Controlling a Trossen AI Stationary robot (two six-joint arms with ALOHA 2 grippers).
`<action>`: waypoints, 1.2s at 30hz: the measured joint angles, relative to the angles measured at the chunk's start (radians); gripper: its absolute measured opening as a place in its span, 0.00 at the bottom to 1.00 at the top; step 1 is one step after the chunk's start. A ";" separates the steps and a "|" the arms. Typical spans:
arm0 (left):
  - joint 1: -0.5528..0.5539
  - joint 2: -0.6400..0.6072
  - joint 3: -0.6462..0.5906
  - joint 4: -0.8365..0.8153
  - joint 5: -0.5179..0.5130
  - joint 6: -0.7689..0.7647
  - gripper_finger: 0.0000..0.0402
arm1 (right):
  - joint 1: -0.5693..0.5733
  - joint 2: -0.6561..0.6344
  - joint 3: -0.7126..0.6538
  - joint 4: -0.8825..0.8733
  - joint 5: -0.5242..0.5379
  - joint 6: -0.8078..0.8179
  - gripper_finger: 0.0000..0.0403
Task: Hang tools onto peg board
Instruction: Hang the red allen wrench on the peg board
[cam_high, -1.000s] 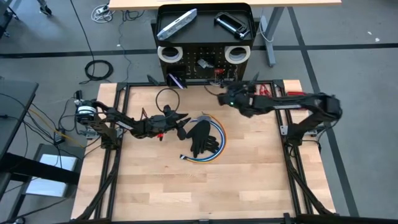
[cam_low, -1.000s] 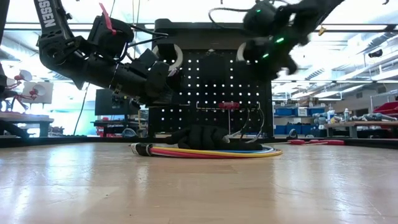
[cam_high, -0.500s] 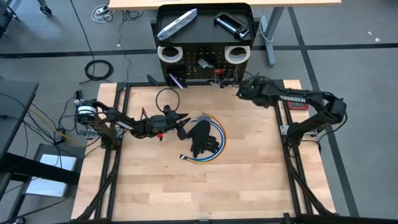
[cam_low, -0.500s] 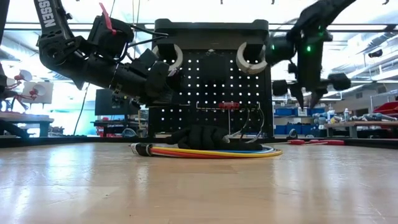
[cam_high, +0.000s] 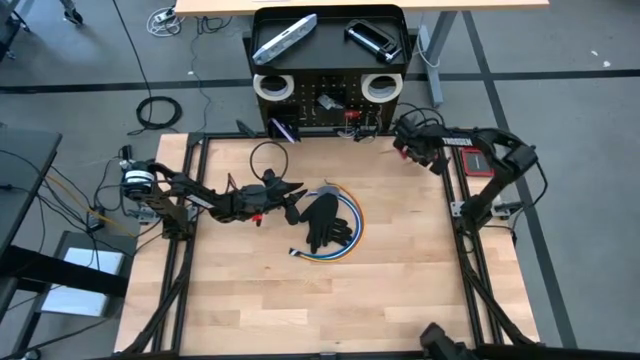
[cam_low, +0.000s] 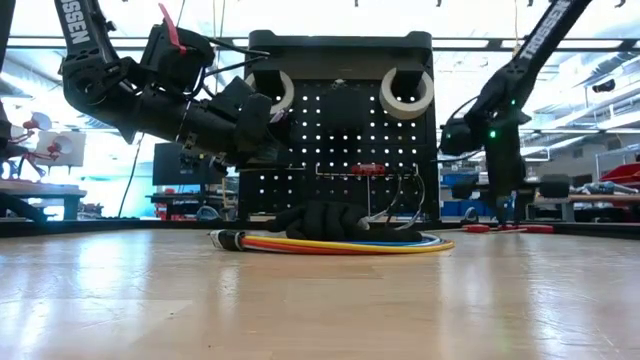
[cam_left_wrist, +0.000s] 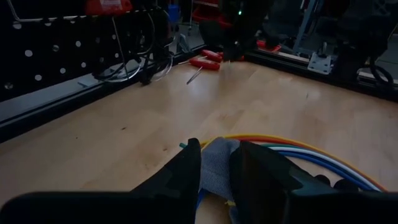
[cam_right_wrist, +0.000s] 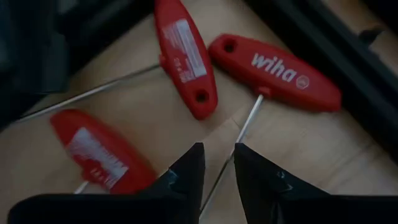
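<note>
Tools are seen in two places: on the peg board (cam_high: 330, 105) at the table's (cam_high: 400, 280) 12 o'clock edge, and loose on the wood. Two white tape rolls (cam_high: 271, 87) hang on the board's face, while a silver-grey flat bar (cam_high: 284, 38) and a black clamp (cam_high: 372, 38) lie in its top tray. Three red T-handled tools (cam_right_wrist: 273, 71) lie on the table near the 1 o'clock corner; the right pincer (cam_right_wrist: 216, 163) is held just above them, its fingers slightly parted astride a thin metal shaft, nothing gripped. The left pincer (cam_left_wrist: 214, 163) is at about 9 o'clock from the table's middle, held partly open above a grey-black glove (cam_high: 325, 222) that lies on a coil of coloured cables (cam_high: 345, 240).
</note>
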 joint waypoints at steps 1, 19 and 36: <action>0.000 0.000 0.000 0.000 0.000 0.000 0.30 | -0.005 0.015 0.000 0.005 0.000 0.007 0.24; 0.000 0.000 0.000 -0.003 0.000 0.019 0.30 | -0.017 0.093 0.002 -0.049 0.140 0.045 0.04; 0.000 0.000 0.000 0.028 0.073 0.019 0.30 | 0.289 -0.275 -0.004 -0.379 0.120 -0.225 0.01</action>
